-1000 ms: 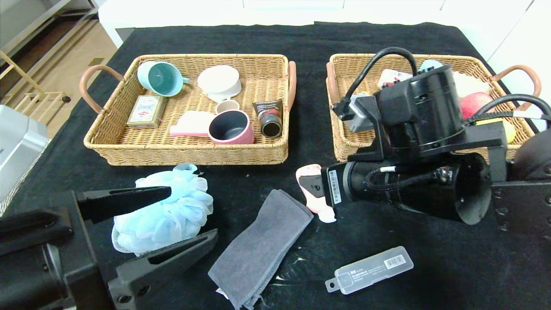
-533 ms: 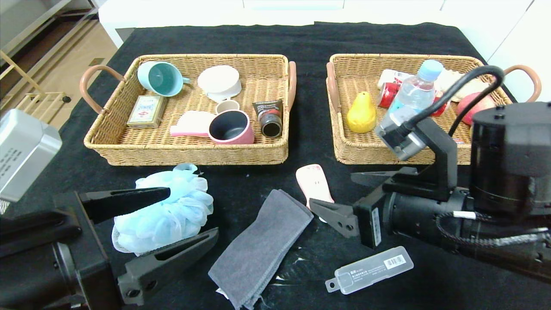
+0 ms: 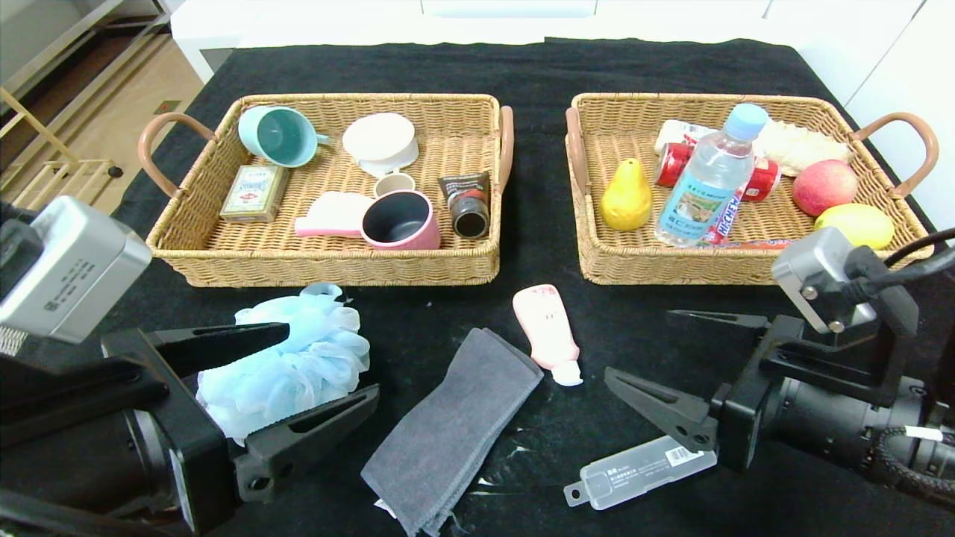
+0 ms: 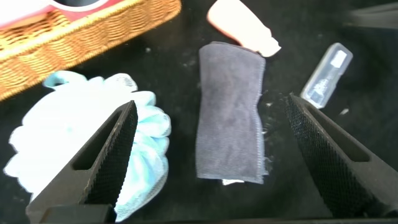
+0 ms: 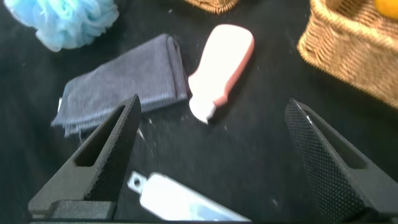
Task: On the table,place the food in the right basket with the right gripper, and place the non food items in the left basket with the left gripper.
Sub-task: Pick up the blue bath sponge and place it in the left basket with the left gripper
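Note:
The yellow pear (image 3: 627, 200) and the water bottle (image 3: 709, 183) stand inside the right basket (image 3: 671, 272). On the black table (image 3: 537, 67) lie the blue pouf (image 3: 291, 369), grey towel (image 3: 455, 429), pink tube (image 3: 548, 332) and clear case (image 3: 642, 470). My left gripper (image 3: 328, 365) is open and low at the front left, its fingers either side of the pouf's near part; in the left wrist view the towel (image 4: 230, 112) lies between them. My right gripper (image 3: 639, 344) is open and empty, just right of the tube and above the case (image 5: 180, 199).
The left basket (image 3: 328, 272) holds cups, a card box and a dark tube. An apple (image 3: 824, 186), a yellow fruit (image 3: 854, 224), a red can and snack packs share the right basket. Tall handles rise at both baskets' outer ends.
My right arm has drawn back from over the right basket to the front right, its jaws spreading wider. The pear and bottle now show in the basket. The left gripper has barely shifted.

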{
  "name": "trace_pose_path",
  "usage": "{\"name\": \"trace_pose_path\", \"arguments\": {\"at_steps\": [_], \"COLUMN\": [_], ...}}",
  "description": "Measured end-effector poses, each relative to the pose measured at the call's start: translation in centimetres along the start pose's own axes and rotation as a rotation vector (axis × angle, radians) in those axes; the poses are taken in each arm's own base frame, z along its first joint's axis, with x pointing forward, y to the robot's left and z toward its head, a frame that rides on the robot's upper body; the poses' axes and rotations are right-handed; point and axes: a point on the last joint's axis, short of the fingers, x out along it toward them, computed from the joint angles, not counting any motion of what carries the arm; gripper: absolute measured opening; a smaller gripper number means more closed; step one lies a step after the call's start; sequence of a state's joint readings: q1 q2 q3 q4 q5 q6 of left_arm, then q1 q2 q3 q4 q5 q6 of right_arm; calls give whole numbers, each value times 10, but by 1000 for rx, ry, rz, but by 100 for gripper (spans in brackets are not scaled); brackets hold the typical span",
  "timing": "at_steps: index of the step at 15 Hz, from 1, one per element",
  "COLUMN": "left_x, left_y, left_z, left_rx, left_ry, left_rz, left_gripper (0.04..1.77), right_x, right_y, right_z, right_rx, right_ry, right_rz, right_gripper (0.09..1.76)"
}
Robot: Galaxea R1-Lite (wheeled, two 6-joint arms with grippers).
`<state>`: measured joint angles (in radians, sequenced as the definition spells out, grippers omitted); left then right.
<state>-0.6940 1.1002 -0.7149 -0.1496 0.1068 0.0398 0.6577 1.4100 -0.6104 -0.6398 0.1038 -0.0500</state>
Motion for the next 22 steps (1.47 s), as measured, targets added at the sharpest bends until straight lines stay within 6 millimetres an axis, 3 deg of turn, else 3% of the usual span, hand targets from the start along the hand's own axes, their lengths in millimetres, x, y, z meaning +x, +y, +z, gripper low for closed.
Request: {"name": "trace_pose_path", "arguments": {"at_steps": [3,9,15,18,22], "left_x": [1,-17,-24,-5,33], "left_y": [0,7,29,43,55], "left_z": [2,8,38,49,46], "left_rx": [2,28,25,-3,-41], "left_ry": [-1,89,255,345,435], "left_rz": [27,129,279,340,367], "left_gripper": [172,172,172,172,172], "right_x": [-13,-25,-29,-30,-30], "right_y": [-12,-11,-13,-14,-19], "right_z": [-13,-11,-7,-7,-7], "right_rx": [9,6,0,-3,-3], "right_ry": [-12,-40,-60,-62,-63], "right_rz": [4,-1,-23,-31,-54], "right_gripper": [170,170,170,170,170]}}
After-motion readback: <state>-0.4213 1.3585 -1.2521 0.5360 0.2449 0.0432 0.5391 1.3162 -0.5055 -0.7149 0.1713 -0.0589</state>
